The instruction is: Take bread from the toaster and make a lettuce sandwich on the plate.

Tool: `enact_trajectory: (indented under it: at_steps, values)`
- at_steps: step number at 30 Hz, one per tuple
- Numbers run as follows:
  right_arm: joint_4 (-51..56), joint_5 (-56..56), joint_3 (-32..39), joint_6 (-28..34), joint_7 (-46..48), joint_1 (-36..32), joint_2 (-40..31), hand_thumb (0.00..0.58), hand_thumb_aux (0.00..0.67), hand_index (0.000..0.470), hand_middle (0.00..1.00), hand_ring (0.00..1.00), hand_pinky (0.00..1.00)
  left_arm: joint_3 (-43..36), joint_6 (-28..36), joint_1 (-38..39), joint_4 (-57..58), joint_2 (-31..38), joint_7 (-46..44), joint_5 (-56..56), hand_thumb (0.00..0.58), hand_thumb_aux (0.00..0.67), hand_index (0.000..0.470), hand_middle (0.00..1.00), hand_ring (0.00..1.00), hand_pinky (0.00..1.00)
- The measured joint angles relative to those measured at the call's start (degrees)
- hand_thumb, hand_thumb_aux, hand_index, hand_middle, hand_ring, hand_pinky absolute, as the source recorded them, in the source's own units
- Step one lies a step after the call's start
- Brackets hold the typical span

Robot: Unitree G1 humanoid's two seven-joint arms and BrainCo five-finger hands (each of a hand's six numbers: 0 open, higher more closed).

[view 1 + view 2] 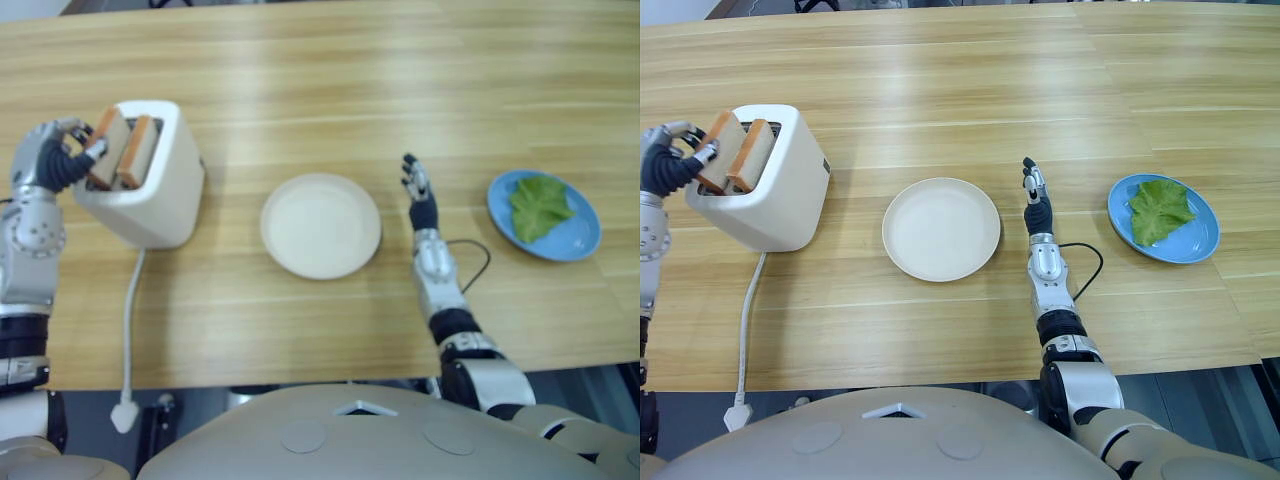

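A white toaster (160,195) stands at the left of the wooden table with two bread slices sticking up from its slots. My left hand (55,155) is at the toaster's left side, its fingers curled around the left slice (105,145); the right slice (137,152) stands free beside it. A cream plate (320,225), nothing on it, sits in the middle. My right hand (420,190) is held above the table just right of the plate, fingers straight and holding nothing. A green lettuce leaf (540,205) rests on a blue plate (575,240) at the right.
The toaster's white cord (130,320) runs from its base toward the table's near edge and hangs over it. A thin black cable (475,262) loops beside my right forearm. Bare wood stretches across the far half of the table.
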Motion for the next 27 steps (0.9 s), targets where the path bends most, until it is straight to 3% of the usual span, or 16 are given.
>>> enact_trajectory:
  at_steps: [9, 15, 22, 27]
  values:
    - [0.1, 0.0, 0.1, 0.2, -0.2, 0.0, 0.2, 0.0, 0.0, 0.0, 0.0, 0.0, 0.0, 15.5, -2.2, -4.0, -12.9, -2.5, -6.9, -23.1, 0.58, 0.67, 0.46, 1.0, 1.0, 1.0]
    - [0.1, 0.0, 0.1, 0.3, -0.4, 0.0, 0.2, 0.0, 0.0, 0.0, 0.0, 0.0, 0.0, 16.5, -0.6, -3.9, -21.3, -7.9, -8.1, -30.5, 0.58, 0.67, 0.46, 1.0, 1.0, 1.0]
    - [0.2, 0.0, 0.1, 0.7, -0.5, 0.0, 0.2, 0.0, 0.0, 0.0, 0.0, 0.0, 0.0, -2.1, 5.1, -1.4, -27.2, -22.3, -12.5, -33.6, 0.58, 0.67, 0.46, 1.0, 1.0, 1.0]
    - [0.3, 0.0, 0.1, 1.0, -0.6, -0.2, 0.1, 0.0, 0.0, 0.0, 0.0, 0.0, 0.0, -17.8, 2.9, -0.8, -19.2, -29.6, -17.2, -26.9, 0.58, 0.67, 0.46, 1.0, 1.0, 1.0]
